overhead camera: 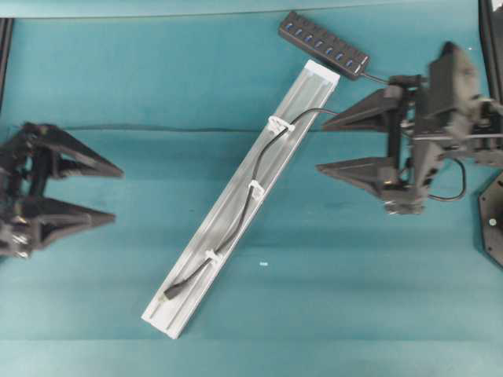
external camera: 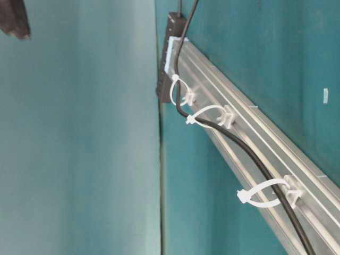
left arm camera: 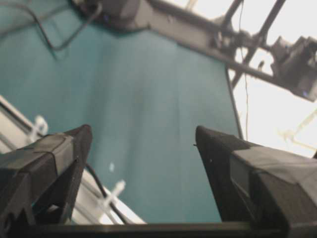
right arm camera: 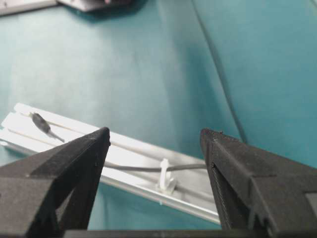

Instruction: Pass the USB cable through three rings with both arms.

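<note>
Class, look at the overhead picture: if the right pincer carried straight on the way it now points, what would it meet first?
Probably the silver rail, near its upper ring and the cable. The right pincer is open and points left at it; its height is unclear, so it might pass above.

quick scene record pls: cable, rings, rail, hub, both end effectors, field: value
USB cable: lies along the rail, passes through all three rings
plug: free, resting on the rail's near end past the last ring
three rings: white loops spaced along the rail, cable inside each
rail: silver, diagonal on the teal table
hub: black, blue ports, at the rail's far end
left end effector: open, empty, clear of the rail
right end effector: open, empty, beside the rail's far end
</note>
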Motion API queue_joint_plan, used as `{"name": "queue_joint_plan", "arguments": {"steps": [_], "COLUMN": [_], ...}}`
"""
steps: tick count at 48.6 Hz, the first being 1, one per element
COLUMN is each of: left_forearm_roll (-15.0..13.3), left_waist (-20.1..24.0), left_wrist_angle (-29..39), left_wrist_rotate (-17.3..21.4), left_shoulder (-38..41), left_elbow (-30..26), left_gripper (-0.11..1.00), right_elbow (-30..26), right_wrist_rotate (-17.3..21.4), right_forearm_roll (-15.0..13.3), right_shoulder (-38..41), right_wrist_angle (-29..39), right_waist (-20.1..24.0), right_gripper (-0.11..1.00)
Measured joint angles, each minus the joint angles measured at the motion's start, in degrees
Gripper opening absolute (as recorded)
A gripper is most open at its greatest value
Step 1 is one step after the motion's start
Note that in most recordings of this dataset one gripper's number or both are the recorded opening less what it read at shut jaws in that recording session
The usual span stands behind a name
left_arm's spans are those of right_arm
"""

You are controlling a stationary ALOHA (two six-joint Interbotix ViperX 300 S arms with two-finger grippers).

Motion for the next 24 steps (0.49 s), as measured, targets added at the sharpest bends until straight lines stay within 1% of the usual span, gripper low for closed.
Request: {"name": "queue_joint_plan", "arguments": {"steps": [7, 17, 24], "left_forearm_roll": [0.1, 0.1, 0.0], "left_waist": [1.5, 1.8, 2.2], "left_wrist_angle": [0.7, 3.2, 3.4], "left_wrist_rotate": [1.1, 3.0, 4.3], "left_shoulder": [-2.8, -5.6, -7.2], "left_elbow": [0.1, 0.1, 0.1], "left_gripper": [0.91, 0.91, 0.91], "right_elbow": [2.1, 4.5, 5.7], "right_wrist_rotate": [0.0, 0.0, 0.1], "right_forearm_roll": [0.0, 0.0, -0.1], "right_shoulder": [-4.0, -9.5, -12.7], "right_wrist_angle": [0.0, 0.0, 0.0], "right_waist": [-0.6, -1.0, -1.1], "right_gripper": [0.81, 0.81, 0.81]}}
